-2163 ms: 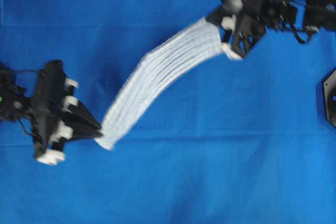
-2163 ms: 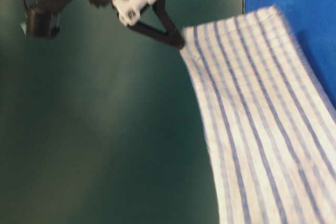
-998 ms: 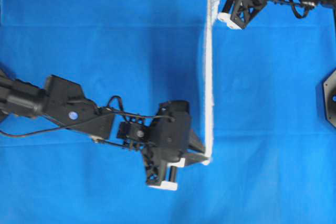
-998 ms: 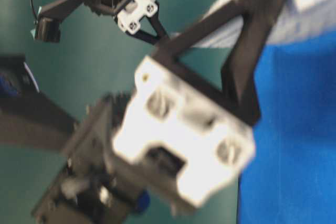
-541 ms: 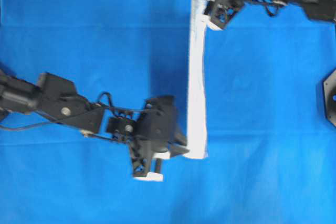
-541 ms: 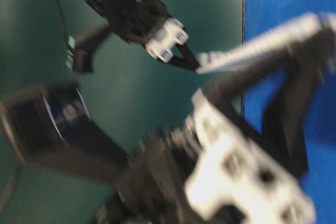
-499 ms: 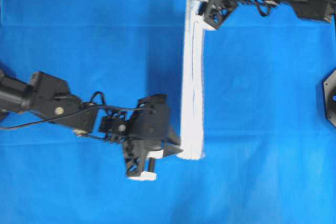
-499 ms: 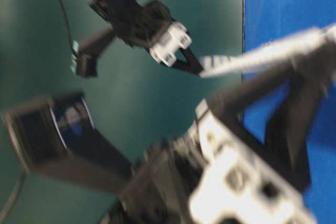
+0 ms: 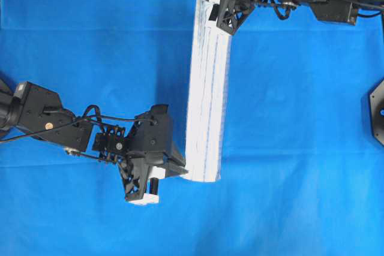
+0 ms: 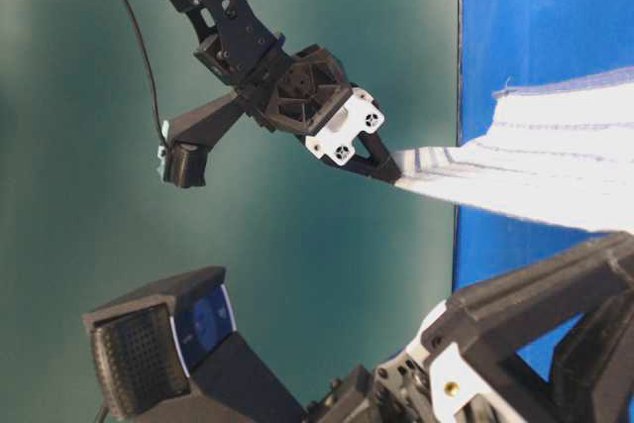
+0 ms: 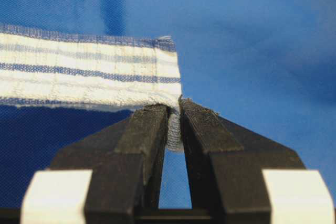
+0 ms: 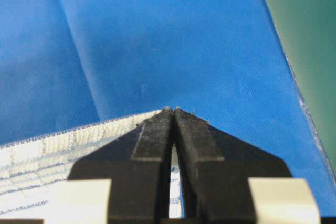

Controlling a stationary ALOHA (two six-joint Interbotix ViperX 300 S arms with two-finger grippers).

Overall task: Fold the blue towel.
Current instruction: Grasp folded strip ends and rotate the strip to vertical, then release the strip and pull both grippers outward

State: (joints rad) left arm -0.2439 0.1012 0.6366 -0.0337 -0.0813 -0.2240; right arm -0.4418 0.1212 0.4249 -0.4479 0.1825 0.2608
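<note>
Nearest the bottom of the overhead view, the left gripper (image 9: 182, 171), a black claw with white blocks, has its jaws pinched tight on the lower corner of the blue towel (image 9: 206, 97), a rectangular white woven cloth with thin dark-blue and light-blue stripes. Its wrist camera shows the black fingers (image 11: 149, 129) squeezing a bunched fold of cloth between them. From that corner the towel runs as a long narrow band straight up the middle of the plain blue background sheet (image 9: 300, 118). At the far end, the right gripper (image 9: 214, 9) is clamped shut on the towel's upper corner, its fingertips (image 12: 164, 121) pressed together over the hem.
</note>
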